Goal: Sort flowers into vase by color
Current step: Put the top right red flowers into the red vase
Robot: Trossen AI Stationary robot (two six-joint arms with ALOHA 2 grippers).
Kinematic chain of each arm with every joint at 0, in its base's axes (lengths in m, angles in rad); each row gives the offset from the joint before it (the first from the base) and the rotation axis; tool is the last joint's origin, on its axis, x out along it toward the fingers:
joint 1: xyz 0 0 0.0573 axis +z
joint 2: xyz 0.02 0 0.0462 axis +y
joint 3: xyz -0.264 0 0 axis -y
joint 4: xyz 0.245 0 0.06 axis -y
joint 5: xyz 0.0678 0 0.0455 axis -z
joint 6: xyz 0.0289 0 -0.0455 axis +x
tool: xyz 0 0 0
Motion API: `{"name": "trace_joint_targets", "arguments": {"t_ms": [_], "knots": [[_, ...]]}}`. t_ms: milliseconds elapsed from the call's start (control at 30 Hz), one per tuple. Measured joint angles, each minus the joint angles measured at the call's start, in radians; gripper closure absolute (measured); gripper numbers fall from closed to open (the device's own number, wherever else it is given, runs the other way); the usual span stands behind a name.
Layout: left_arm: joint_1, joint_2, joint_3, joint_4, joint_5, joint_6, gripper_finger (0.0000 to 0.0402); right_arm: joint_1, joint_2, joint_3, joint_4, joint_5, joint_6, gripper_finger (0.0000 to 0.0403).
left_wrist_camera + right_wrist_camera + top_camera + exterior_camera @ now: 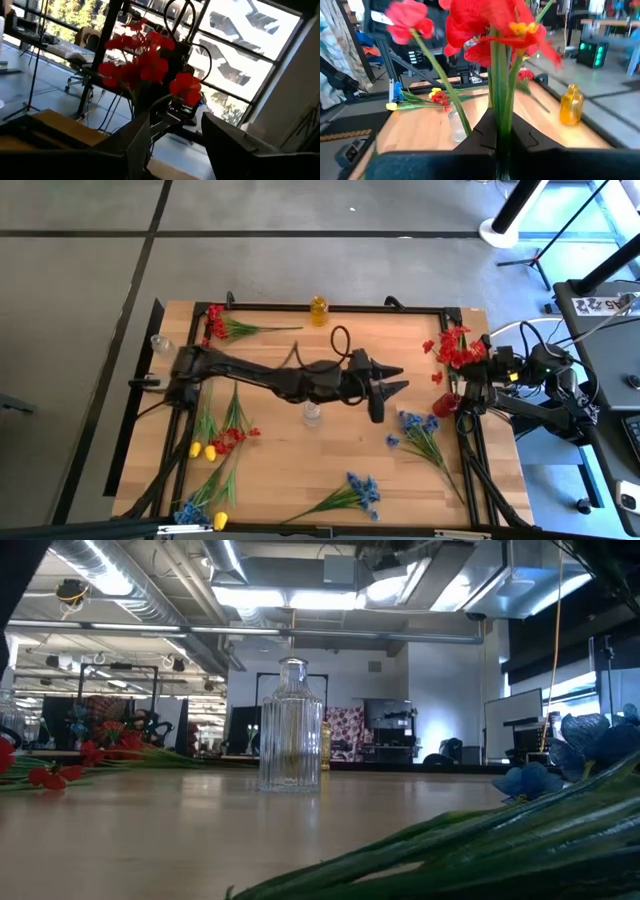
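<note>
Red flowers point(485, 25): we see one red sprig clamped by its green stems between the right gripper point(497, 137) fingers, jaws clenched on it, blossoms up in front of the wrist camera. From above, that gripper point(470, 385) sits at the right edge of the table point(300, 460), red blossoms point(455, 348) bunched just beside it. Left gripper point(392, 378) is stretched out over the table's middle, jaws released, holding nothing; from its wrist we see its fingers point(145, 135) spread apart with the red sprig point(145, 62) beyond them. Clear glass vase point(312, 413) stands upright near the table's centre, just beside the left arm; in the low view the vase point(291, 728) holds no flowers. Yellow vase point(319, 310) stands at the far edge. Remaining flowers lie flat on the wood: another red sprig point(225, 325) at the far left corner, a mixed red-and-yellow bunch point(222, 438) on the left side, blue sprigs point(415, 430) on the right, another blue sprig point(355, 492) near the front edge, blue and yellow ones point(200, 510) at the front left corner.
</note>
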Motion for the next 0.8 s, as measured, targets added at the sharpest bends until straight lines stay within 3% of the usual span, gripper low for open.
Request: {"name": "trace_joint_targets", "arguments": {"t_ms": [200,400,567,800], "knots": [[0.005,-0.168,0.0,-0.312,-0.074,-0.005,0.0226,0.0,0.0,0.0,-0.112,-0.04,0.108,0.0391],[-0.017,-0.271,0.0,-0.511,-0.19,-0.03,0.0226,0.0,0.0,0.0,-0.16,-0.036,0.096,0.0383],[-0.043,-0.287,0.0,-0.538,-0.201,-0.03,0.0226,0.0,0.0,0.0,-0.173,-0.039,0.051,0.0333],[-0.069,-0.286,-0.001,-0.606,-0.214,-0.058,0.0226,0.0,0.007,0.068,-0.28,-0.147,0.003,0.0248]]}}
